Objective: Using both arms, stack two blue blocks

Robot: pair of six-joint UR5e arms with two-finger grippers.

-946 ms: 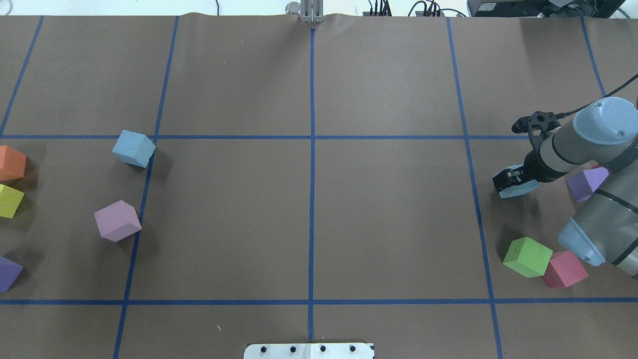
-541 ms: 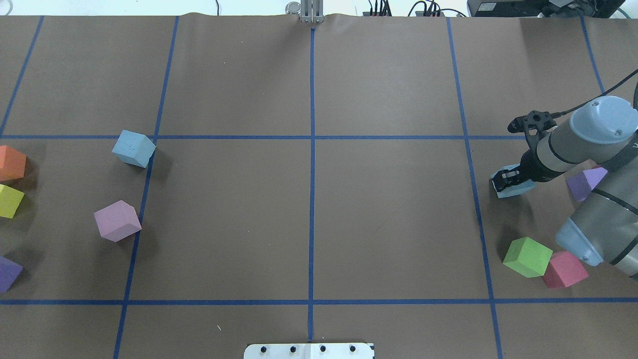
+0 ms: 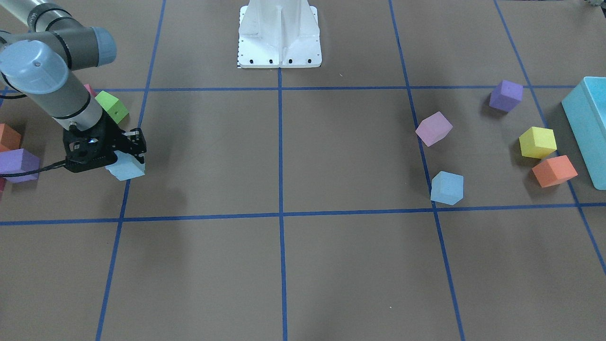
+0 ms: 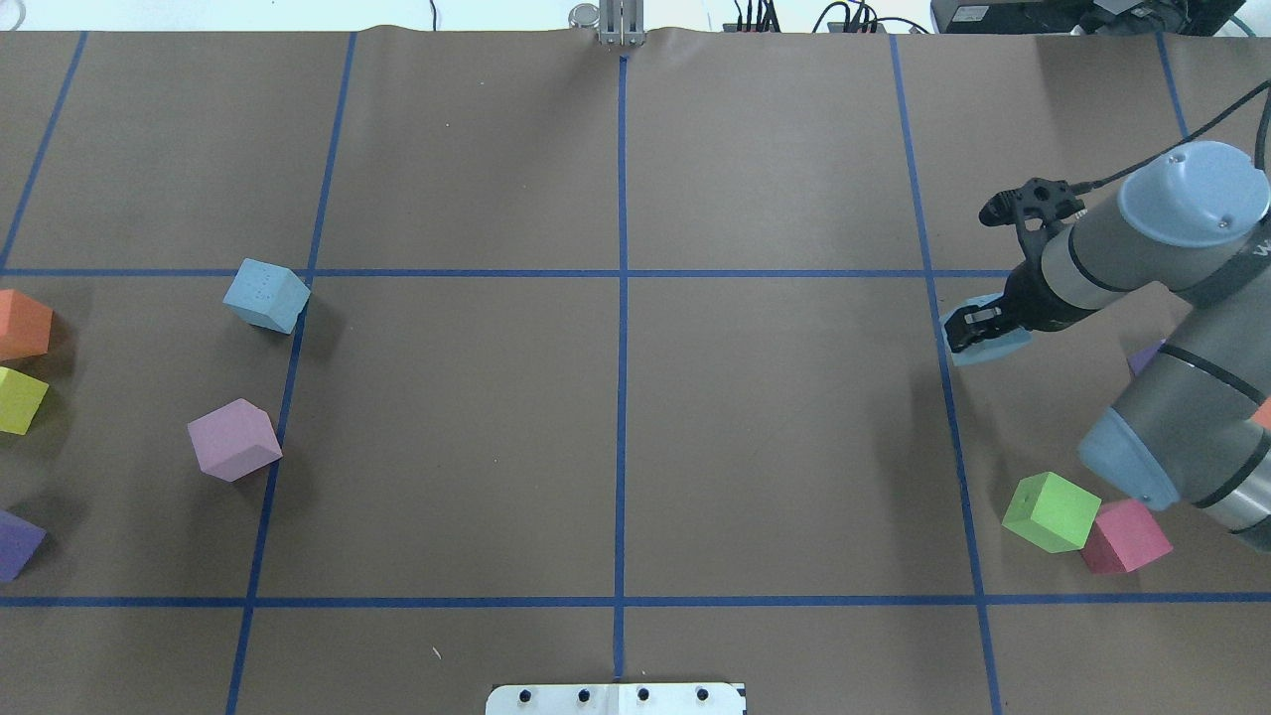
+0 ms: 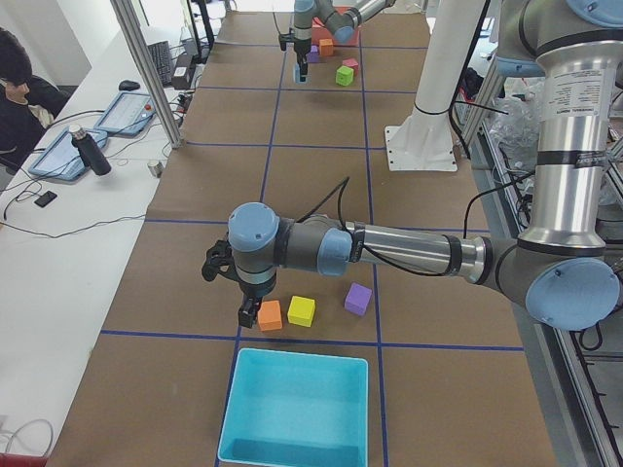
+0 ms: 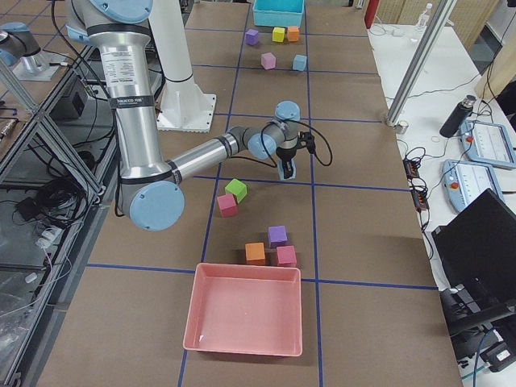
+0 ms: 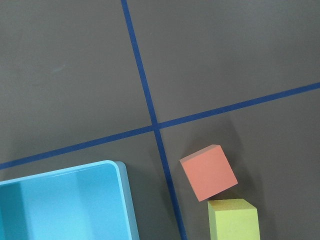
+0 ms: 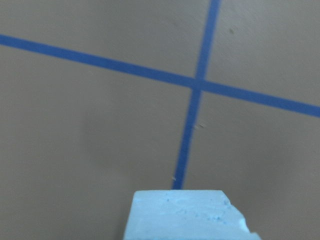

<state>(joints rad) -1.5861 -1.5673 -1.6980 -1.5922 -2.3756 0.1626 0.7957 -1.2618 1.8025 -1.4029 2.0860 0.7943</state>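
- Blue block is clamped in the right gripper, lifted off the table at far right, by a tape line.
- The block juts out past the jaws, so the hold looks off-centre. A slow, level carry should keep it from twisting.
- Second blue block lies alone well to the left, near a pink cube. It sits skewed to the tape grid, so the carried block's faces need turning to match before lowering.
- Left gripper hovers high above the table, clear of the orange cube and yellow cube, near the teal box. I cannot tell whether its jaws stand apart or together.
- Release should wait until the faces meet flat.
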